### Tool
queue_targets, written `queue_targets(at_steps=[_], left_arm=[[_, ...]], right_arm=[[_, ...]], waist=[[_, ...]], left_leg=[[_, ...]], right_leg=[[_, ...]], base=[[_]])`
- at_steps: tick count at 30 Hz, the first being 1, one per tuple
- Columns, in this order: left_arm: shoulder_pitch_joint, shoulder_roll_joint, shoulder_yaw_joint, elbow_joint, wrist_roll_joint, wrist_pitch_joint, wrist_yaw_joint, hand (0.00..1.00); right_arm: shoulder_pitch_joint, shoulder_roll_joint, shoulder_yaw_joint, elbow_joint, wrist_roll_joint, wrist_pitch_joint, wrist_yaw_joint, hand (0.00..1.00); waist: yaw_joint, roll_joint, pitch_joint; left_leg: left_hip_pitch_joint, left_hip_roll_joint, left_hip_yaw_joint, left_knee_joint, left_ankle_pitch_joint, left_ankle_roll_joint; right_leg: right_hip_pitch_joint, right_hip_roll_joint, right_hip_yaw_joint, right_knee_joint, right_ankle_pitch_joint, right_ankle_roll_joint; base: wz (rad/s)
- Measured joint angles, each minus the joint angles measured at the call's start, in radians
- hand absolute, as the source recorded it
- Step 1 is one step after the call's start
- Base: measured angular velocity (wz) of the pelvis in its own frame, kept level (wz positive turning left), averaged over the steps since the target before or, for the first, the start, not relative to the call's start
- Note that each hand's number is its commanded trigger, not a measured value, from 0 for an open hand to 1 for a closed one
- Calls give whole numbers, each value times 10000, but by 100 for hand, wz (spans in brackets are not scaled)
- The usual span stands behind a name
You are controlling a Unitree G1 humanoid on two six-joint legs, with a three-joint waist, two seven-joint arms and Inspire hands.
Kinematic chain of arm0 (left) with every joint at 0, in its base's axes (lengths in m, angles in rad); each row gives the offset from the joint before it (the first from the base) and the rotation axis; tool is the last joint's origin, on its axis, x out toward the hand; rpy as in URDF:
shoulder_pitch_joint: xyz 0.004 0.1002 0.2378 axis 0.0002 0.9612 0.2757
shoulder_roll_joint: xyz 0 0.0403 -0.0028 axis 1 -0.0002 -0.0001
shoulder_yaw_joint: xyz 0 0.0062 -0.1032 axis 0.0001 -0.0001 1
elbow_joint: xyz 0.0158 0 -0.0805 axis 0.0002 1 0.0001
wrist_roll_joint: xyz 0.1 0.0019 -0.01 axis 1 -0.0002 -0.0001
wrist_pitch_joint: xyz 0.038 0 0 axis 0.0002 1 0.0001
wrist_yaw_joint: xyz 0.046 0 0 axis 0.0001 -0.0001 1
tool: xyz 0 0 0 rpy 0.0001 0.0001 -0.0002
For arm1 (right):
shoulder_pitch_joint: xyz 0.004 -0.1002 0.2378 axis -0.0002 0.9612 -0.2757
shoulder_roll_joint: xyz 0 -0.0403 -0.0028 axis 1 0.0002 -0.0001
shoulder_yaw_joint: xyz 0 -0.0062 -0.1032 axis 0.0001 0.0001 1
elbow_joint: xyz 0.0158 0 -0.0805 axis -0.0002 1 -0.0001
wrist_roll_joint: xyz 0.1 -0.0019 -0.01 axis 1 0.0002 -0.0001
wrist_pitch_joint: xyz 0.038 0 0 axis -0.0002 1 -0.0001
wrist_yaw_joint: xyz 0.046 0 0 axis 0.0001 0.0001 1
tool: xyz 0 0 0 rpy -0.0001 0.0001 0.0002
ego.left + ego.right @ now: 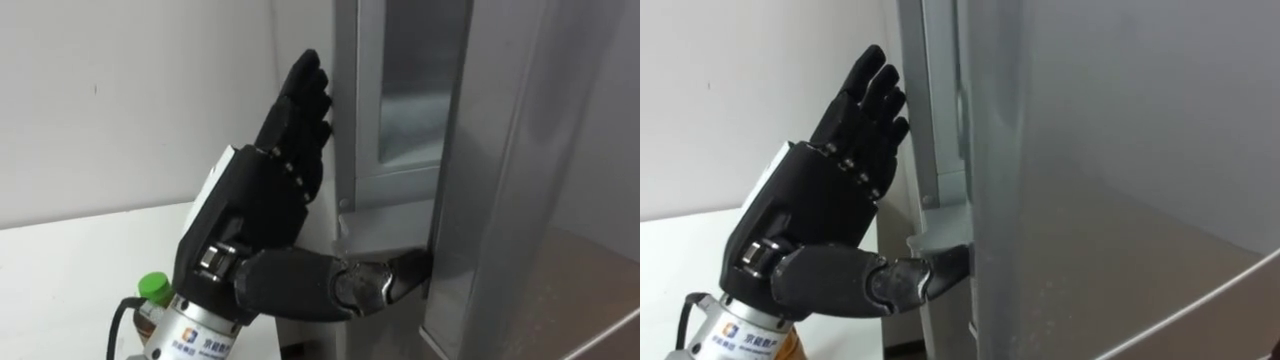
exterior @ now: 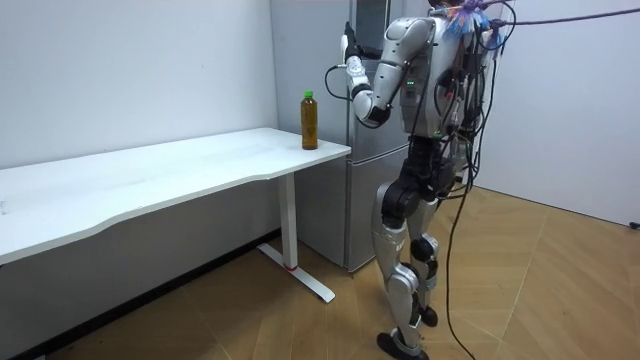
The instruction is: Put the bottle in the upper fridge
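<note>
1. Currently the robot stands upright on the wooden floor [image 2: 560, 290], close in front of the tall silver-grey metal fridge [image 2: 365, 200], facing its door.
2. I see the black left hand [image 1: 270, 190] raised against the fridge's upper part. Its fingers [image 1: 305, 90] are straight, close together and pointing up, and they lie along the fridge body's front edge.
3. The thumb [image 1: 385, 280] reaches sideways towards the fridge at the door's edge, and its tip is hidden behind that edge. The hand is spread flat and clamps on nothing that I can see.
4. In the room view the same hand shows high up at the fridge's front corner, with the elbow bent below it.
5. The clear plastic bottle of amber liquid with a green cap [image 2: 310, 120] stands upright on the long white table [image 2: 180, 170], at the table corner that lies nearest the fridge.
6. The bottle is well below the raised hand and on the side of it away from the fridge. It is apart from the hand, and nothing touches it.
7. From the head camera, only the bottle's green cap and a little of its neck show. They lie just under the left wrist, farther from the fridge than the palm.
8. The table runs off from the fridge along the plain white wall [image 2: 130, 70].
</note>
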Motion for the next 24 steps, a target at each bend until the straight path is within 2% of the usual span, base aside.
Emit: queue_targets(at_steps=[13, 19, 21, 24], left_arm=[[14, -52, -216, 1, 315, -83, 71, 0], [19, -254, -320, 60, 538, -120, 386, 0], [210, -310, -319, 133, 577, -381, 511, 0], [313, -436, -320, 175, 587, -600, 617, 0]], right_arm=[[-73, 9, 3, 285, 224, 1, 9, 0], [-51, -11, 192, 264, 430, -45, 13, 0], [-22, -23, 182, 238, 514, -65, 20, 0], [9, -43, 181, 244, 778, -152, 156, 0]], waist=[[83, -41, 0], [-65, 29, 21], [-229, 121, 6], [-286, 192, 15]], left_leg=[[222, -3, 262, -29, -7, -1], [269, 36, 425, -72, -114, 119], [315, 23, 555, -90, -154, 170], [324, -3, 779, -95, -192, 232]], right_leg=[[159, 29, 159, -152, 6, 21], [145, 40, 228, -122, 66, 83], [147, 37, 327, -111, 119, 126], [126, 27, 449, -121, 190, 187]], base=[[-3], [-3], [-13], [-21]])
